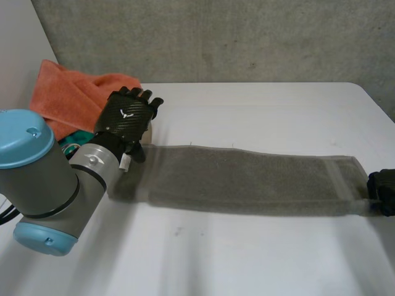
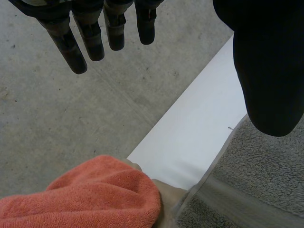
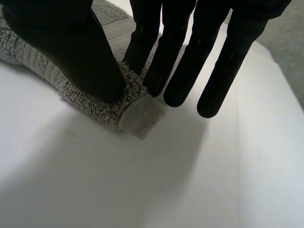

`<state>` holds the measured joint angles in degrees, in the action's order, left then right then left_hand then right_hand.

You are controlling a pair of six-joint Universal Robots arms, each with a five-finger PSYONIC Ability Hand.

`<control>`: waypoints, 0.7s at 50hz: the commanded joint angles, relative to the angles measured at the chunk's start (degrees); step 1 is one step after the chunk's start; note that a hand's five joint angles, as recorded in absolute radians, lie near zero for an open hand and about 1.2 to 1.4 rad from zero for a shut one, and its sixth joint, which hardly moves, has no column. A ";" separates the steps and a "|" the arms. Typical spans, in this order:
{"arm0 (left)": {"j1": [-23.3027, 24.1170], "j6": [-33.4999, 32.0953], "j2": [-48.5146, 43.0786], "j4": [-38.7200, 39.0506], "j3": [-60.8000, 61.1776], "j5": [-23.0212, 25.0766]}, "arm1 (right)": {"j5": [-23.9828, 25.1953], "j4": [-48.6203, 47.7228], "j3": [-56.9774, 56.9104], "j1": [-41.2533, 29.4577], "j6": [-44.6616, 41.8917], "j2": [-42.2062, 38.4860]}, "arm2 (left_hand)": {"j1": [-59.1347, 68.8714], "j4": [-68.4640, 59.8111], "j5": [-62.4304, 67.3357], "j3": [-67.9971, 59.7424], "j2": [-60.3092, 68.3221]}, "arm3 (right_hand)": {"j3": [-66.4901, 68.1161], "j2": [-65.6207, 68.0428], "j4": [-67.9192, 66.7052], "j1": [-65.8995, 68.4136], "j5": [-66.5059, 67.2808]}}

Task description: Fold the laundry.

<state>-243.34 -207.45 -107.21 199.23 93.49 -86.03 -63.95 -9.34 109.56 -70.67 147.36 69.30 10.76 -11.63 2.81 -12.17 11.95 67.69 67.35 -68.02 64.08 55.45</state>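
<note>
A long grey towel point(image 1: 247, 182) lies stretched flat across the white table point(image 1: 247, 259) from left to right. My right hand point(image 1: 384, 190) is at the towel's right end, near the table's right edge. In the right wrist view its thumb point(image 3: 61, 42) and straight fingers point(image 3: 185, 57) pinch a hemmed corner of the grey towel point(image 3: 137, 116) just above the table. My left hand point(image 1: 126, 114) hovers over the towel's left end with fingers point(image 2: 90, 38) straight and spread, holding nothing. The grey towel's edge point(image 2: 256, 180) lies below its thumb.
A heap of laundry sits at the table's back left: an orange towel point(image 1: 68, 98) on top, with green cloth point(image 1: 77, 137) under it. In the left wrist view the orange towel point(image 2: 90, 199) lies over a beige cloth point(image 2: 168, 199). A concrete wall point(image 1: 216, 37) stands behind the table.
</note>
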 commanded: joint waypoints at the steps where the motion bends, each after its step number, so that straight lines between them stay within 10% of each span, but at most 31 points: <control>1: 0.06 0.03 0.07 -0.07 0.20 -0.02 | -4.51 -2.79 -0.57 3.34 -0.23 0.83 | -0.76 1.63 -2.81 2.17 -1.95 | 12.31 12.65 -11.98 15.92 14.55; 14: -0.21 0.02 1.04 -0.07 0.91 0.07 | -6.19 -4.72 -4.70 9.77 -14.64 2.94 | -0.76 1.63 -2.81 2.17 -1.95 | 12.31 12.65 -11.98 15.92 14.55; 27: -0.21 0.38 3.24 -0.16 1.26 -0.19 | -2.76 -21.24 -7.60 -33.01 -13.94 5.49 | -0.76 1.63 -2.81 2.17 -1.95 | 12.31 12.65 -11.98 15.92 14.55; 35: 0.14 1.43 3.15 -0.07 2.05 -0.11 | 0.05 -20.20 -12.96 -54.03 -16.22 -7.76 | -0.76 1.63 -2.81 2.17 -1.95 | 12.31 12.65 -11.98 15.92 14.55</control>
<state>-243.46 -206.58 -103.95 199.10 95.17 -86.17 -65.26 -31.25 100.15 -112.43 132.93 70.65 10.76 -11.63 2.81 -12.17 11.95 68.28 67.39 -68.66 64.08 56.30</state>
